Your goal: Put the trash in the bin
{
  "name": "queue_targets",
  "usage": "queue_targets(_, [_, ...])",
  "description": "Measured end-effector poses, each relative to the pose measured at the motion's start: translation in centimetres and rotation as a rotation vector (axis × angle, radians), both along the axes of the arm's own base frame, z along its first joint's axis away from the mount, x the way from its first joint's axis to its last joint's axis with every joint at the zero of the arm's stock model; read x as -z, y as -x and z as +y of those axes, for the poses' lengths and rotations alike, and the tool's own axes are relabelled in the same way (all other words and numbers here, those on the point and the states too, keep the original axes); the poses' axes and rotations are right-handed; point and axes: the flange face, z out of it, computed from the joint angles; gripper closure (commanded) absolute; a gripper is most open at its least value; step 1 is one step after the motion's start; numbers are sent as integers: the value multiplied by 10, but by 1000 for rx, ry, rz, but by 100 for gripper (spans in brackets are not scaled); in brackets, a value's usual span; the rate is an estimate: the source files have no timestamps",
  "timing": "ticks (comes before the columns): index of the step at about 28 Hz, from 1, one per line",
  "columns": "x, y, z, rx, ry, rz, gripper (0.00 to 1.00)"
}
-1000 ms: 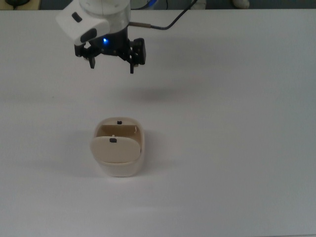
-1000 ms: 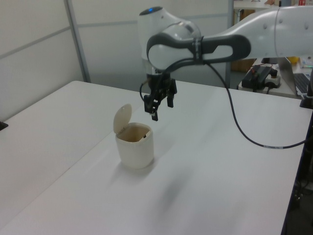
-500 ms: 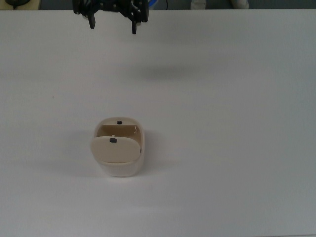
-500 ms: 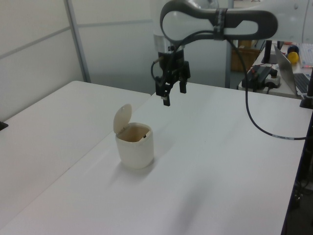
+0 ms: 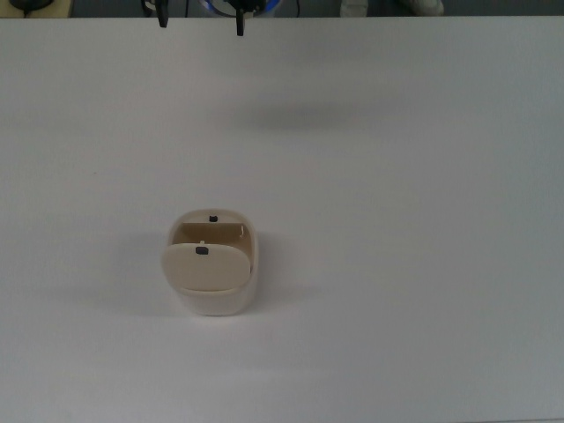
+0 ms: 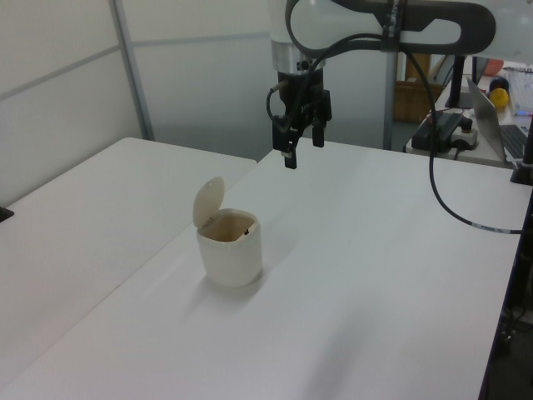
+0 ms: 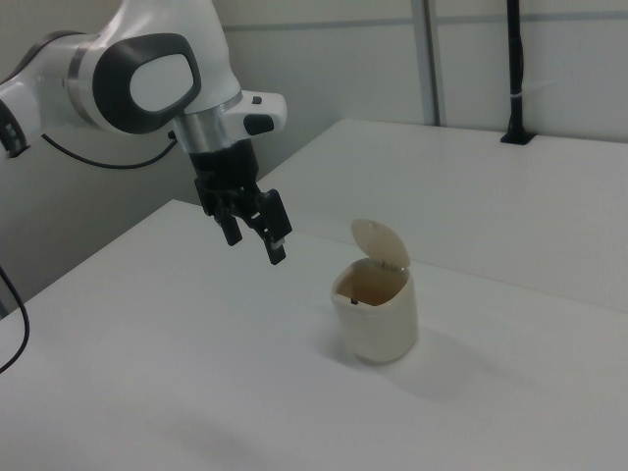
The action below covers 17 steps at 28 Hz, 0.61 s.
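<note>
The bin (image 5: 211, 280) stands upright on the white table (image 5: 397, 264) with its flap lid (image 5: 203, 267) tipped open. In the left view the bin (image 6: 229, 252) shows a dim brownish inside; in the right view the bin (image 7: 378, 319) sits at the middle right. No trash shows on the table or in the fingers; it is hidden or out of view. My gripper (image 6: 301, 152) hangs high in the air, open and empty, well behind the bin. Only its fingertips reach into the top view's top edge, where the gripper (image 5: 201, 25) sits. The right view has the gripper (image 7: 257, 247) left of the bin.
A black cable (image 6: 441, 192) droops from the arm over the table's far right in the left view. A second table (image 6: 75, 217) adjoins on the left view's left. Equipment (image 6: 445, 129) sits beyond the table's far edge.
The open gripper has risen and drawn back from the bin, sliding almost out of the top view's top edge. The bin has not moved.
</note>
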Motion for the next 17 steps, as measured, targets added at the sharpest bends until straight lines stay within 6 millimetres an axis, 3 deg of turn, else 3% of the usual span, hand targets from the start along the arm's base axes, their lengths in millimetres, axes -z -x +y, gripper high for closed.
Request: queue_targets(17, [7,-3,-3,-56,1,14,0])
